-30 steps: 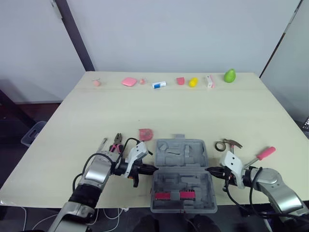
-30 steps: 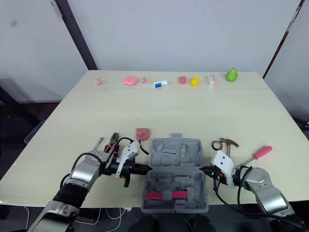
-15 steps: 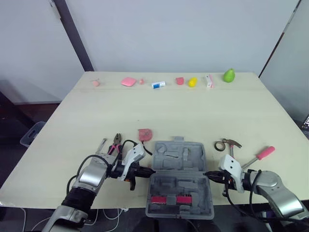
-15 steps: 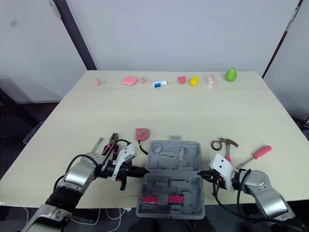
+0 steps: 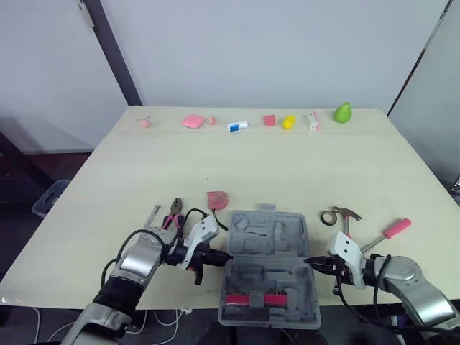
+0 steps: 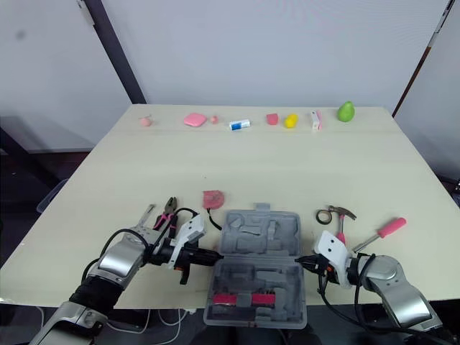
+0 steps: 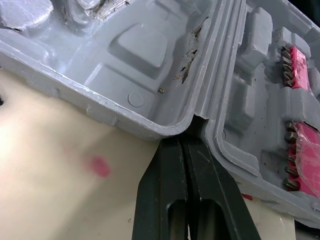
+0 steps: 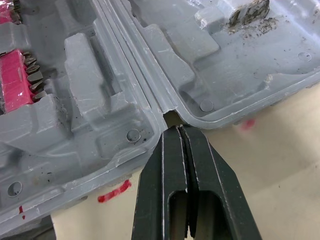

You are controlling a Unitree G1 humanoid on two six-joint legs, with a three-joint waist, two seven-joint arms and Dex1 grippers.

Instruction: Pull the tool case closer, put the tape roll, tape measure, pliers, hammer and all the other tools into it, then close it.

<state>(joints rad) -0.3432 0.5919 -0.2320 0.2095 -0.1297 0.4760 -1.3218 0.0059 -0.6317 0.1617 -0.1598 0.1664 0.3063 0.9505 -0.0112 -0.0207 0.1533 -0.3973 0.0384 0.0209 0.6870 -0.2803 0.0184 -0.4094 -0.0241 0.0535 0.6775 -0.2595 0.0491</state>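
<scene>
- Left gripper (image 5: pixel 223 256): jaws pressed together, holding nothing, tips wedged into the hinge notch on the tool case's (image 5: pixel 267 234) left side.
- Right gripper (image 5: pixel 310 262): same story, jaws closed and empty, tips in the hinge notch on the right side.
- Case lies open and flat between the two grippers. Its near half, with the pink bit strips (image 5: pixel 250 298), looks to overhang the table's (image 5: pixel 251 158) front edge.
- I judge the pull-closer step about done; any nearer risks tipping it off.
- Nothing loaded yet: pliers (image 5: pixel 172 212) and tape measure (image 5: pixel 217 199) sit left of the case, tape roll (image 5: pixel 330 216), hammer (image 5: pixel 349 213) and pink-handled screwdriver (image 5: pixel 388 231) sit right.
- Next: back both tips out, spread the jaws, take the nearest tool on each side.
</scene>
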